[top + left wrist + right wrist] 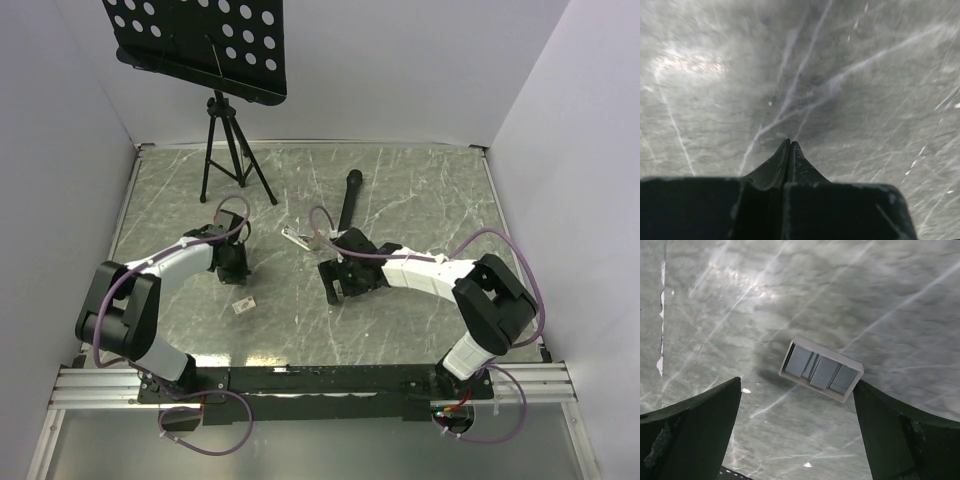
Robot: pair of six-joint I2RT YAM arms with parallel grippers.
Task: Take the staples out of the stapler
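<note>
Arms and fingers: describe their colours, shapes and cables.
Both the left arm and right arm have white shells with black joints. A thin purple cable loops along each. The fingers are matte black, tapering wedges.

Robotics lab test cell, not a home or shop: plain white walls [400, 70] box in a marble-look counter [420, 190]. Alu rail [90, 385] at near edge w/ left arm [175, 260] & right arm [430, 275] bolted on, loose purple cables [497, 231], tripod [222, 125] w/ black perforated panel [200, 30] at back.
</note>
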